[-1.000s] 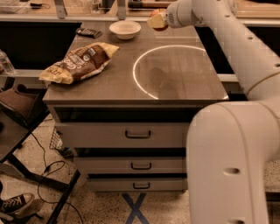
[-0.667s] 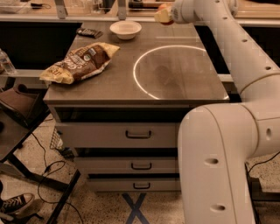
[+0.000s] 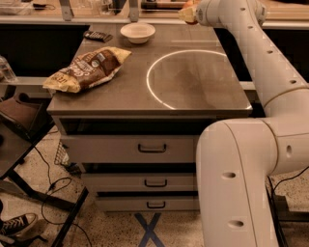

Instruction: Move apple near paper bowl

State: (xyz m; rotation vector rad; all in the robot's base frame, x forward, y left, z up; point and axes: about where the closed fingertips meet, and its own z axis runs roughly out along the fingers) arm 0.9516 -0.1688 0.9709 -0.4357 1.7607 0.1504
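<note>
Far to the left of the gripper (image 3: 186,15) and nearer me, a chip bag (image 3: 87,70) lies on the table (image 3: 120,96). The paper bowl (image 3: 138,32) sits well left of the gripper, slightly lower. At the table's far right corner the gripper clasps the apple (image 3: 189,13), holding it off the surface.

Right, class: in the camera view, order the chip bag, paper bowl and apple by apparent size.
1. chip bag
2. paper bowl
3. apple, partly hidden at the gripper at the far right corner of the table, so less sure.
</note>
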